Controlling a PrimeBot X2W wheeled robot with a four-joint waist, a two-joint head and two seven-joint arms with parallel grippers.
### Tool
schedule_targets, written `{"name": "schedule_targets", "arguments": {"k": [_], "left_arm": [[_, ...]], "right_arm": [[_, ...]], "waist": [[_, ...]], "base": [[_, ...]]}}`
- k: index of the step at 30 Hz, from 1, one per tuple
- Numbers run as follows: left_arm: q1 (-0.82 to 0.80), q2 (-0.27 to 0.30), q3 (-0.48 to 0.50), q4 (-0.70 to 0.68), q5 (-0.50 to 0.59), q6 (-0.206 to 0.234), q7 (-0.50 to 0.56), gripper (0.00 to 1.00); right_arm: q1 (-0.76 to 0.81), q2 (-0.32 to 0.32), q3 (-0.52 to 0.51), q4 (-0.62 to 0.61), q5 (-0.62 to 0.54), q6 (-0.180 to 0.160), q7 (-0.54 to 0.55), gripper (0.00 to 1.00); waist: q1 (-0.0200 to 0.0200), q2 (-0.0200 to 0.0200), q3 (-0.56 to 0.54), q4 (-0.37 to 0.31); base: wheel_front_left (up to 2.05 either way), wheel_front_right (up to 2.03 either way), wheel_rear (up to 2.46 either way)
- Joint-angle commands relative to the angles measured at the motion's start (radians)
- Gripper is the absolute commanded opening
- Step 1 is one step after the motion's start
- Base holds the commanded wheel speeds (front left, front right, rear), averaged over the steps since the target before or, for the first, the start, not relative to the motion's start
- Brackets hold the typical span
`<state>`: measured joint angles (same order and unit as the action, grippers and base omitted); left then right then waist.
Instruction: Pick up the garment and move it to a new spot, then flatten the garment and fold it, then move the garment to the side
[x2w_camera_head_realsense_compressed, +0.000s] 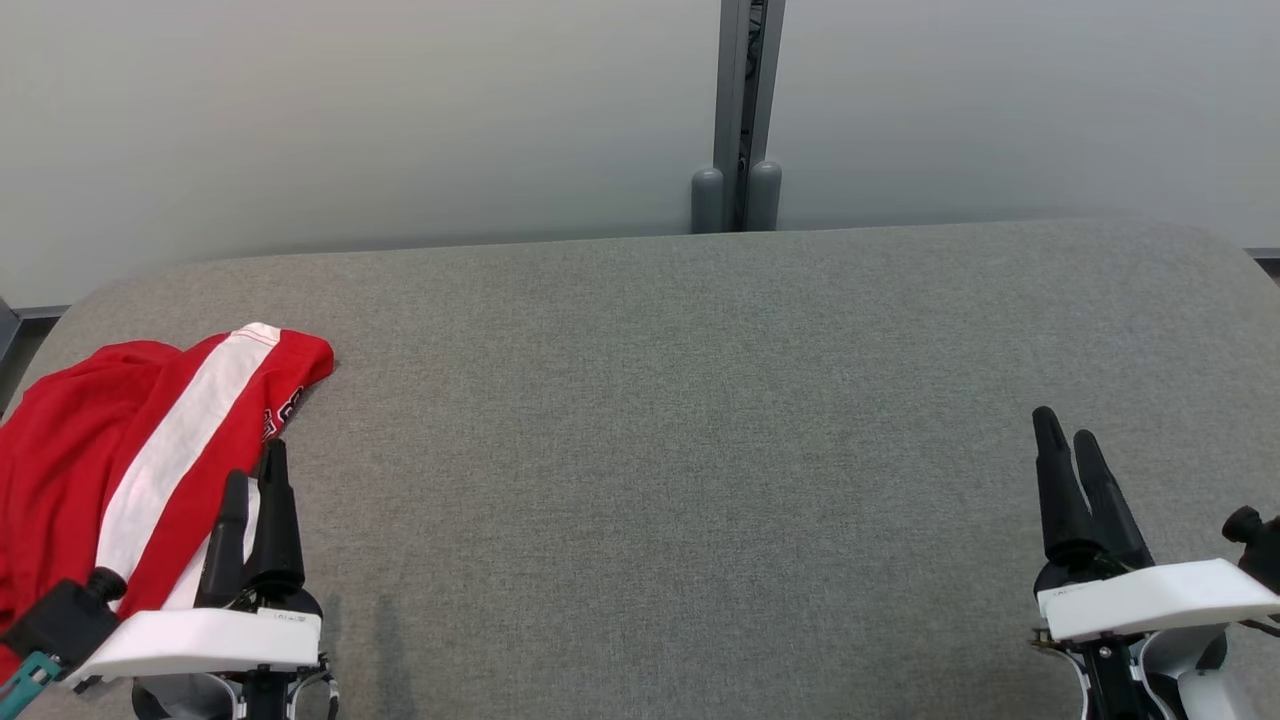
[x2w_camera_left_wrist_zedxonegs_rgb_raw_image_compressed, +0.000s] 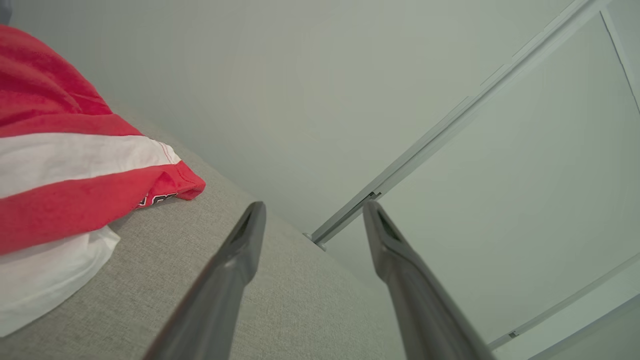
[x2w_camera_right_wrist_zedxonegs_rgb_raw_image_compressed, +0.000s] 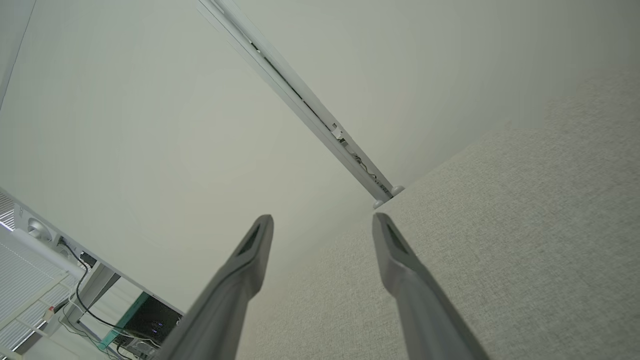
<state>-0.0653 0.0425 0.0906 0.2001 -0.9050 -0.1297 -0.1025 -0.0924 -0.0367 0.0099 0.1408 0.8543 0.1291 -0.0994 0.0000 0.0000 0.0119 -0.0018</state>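
Red crumpled cloth garment (x2w_camera_head_realsense_compressed: 60, 450) with a broad white stripe lay bunched at the near left corner of the grey fabric-covered table (x2w_camera_head_realsense_compressed: 700, 450). Just beside its right edge, the left gripper (x2w_camera_head_realsense_compressed: 256, 462) hovered, its two dark fingers spread and empty. Well apart, at the near right, the right gripper (x2w_camera_head_realsense_compressed: 1062, 424) stood likewise spread, gripping nothing.
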Motion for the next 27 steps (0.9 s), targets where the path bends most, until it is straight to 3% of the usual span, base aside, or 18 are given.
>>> {"name": "schedule_targets", "arguments": {"k": [1,27], "left_arm": [[-0.023,0.005,0.002,-0.013,0.045,-0.001,-0.011,1.00],[-0.026,0.008,-0.007,-0.018,0.323,-0.001,-0.077,1.00]], "right_arm": [[-0.021,-0.010,0.006,-0.018,-0.047,0.001,-0.015,1.00],[-0.031,-0.013,0.029,0.001,-0.339,0.002,-0.082,1.00]], "waist": [[0.0000,0.0000,0.000,0.000],[0.0000,0.0000,0.006,0.001]], "base": [[0.00,0.00,0.00],[0.00,0.00,0.00]]}}
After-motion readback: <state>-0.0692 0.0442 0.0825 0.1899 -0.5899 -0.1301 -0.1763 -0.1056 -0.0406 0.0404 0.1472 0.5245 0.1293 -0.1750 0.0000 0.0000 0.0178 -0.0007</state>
